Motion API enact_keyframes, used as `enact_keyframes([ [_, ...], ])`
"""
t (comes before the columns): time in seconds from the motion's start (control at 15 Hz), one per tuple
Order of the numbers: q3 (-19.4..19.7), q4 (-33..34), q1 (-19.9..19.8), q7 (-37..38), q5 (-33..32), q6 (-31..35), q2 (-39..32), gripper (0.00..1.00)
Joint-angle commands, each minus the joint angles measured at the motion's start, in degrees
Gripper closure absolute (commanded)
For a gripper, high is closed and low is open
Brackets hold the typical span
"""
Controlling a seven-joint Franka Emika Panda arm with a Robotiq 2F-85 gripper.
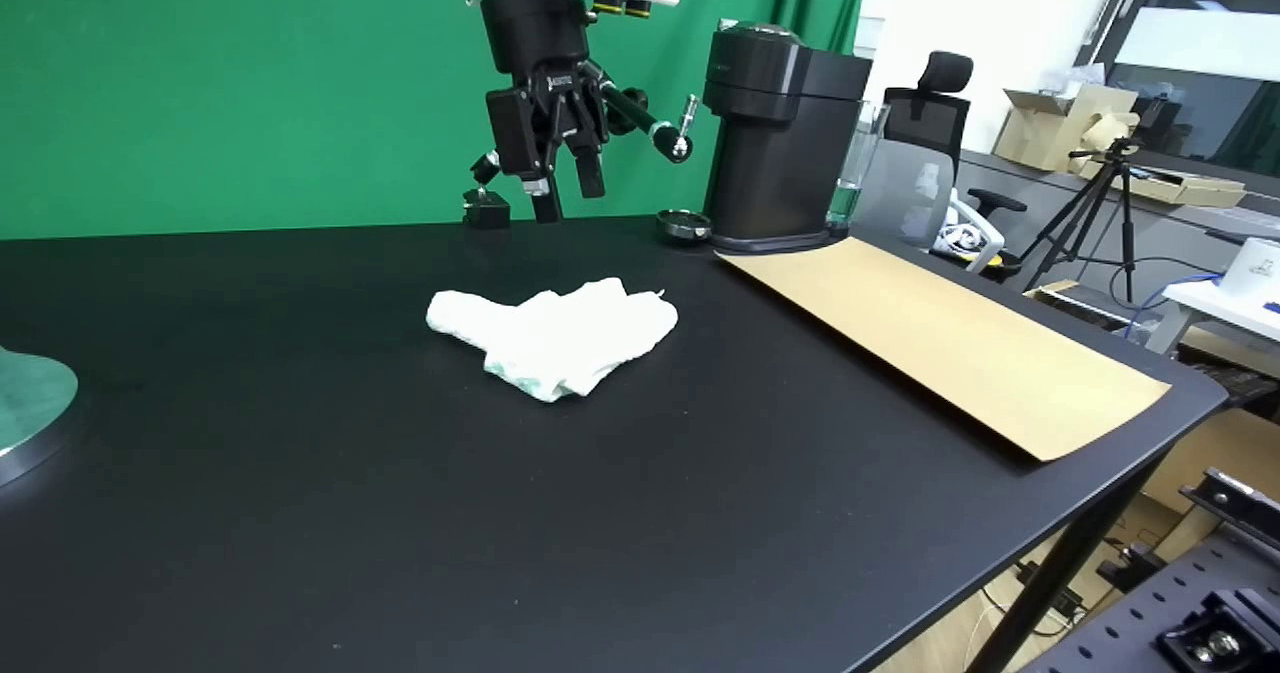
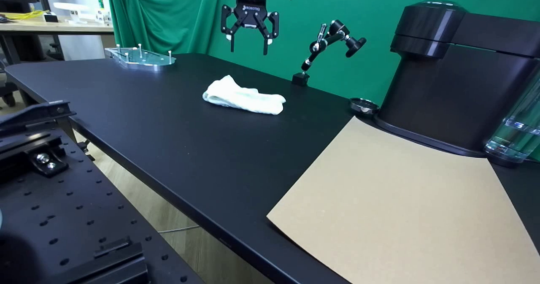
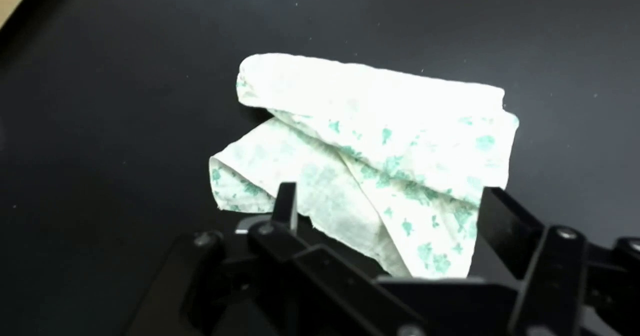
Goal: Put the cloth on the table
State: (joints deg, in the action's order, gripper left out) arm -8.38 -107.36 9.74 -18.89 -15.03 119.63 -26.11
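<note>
The white cloth with a green leaf print (image 3: pixel 370 141) lies crumpled and folded over itself on the black table. It shows in both exterior views, near the middle of the table (image 1: pixel 560 338) (image 2: pixel 244 96). My gripper (image 1: pixel 568 193) is open, with nothing between its fingers. It hangs pointing down, above and apart from the cloth, in both exterior views (image 2: pixel 249 50). In the wrist view its fingertips (image 3: pixel 390 190) are wide apart and cover small parts of the cloth's near edge.
A black coffee machine (image 1: pixel 770 133) stands at the table's back edge, with a small round dish (image 1: pixel 684 225) beside it. A tan sheet (image 2: pixel 405 208) lies before it. A jointed black stand (image 2: pixel 300 79) and a metal plate with posts (image 2: pixel 141 60) stand on the table (image 1: pixel 300 513).
</note>
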Motion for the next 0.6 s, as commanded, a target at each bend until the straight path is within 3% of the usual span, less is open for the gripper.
enact_keyframes([
  [0.0,0.7,-2.3,-0.3,6.5,1.0,6.9,1.9,0.00],
  [0.27,2.0,-3.8,0.3,10.2,-0.7,14.2,2.3,0.00],
  [0.53,2.1,-3.9,-0.6,8.5,0.8,13.1,2.5,0.00],
])
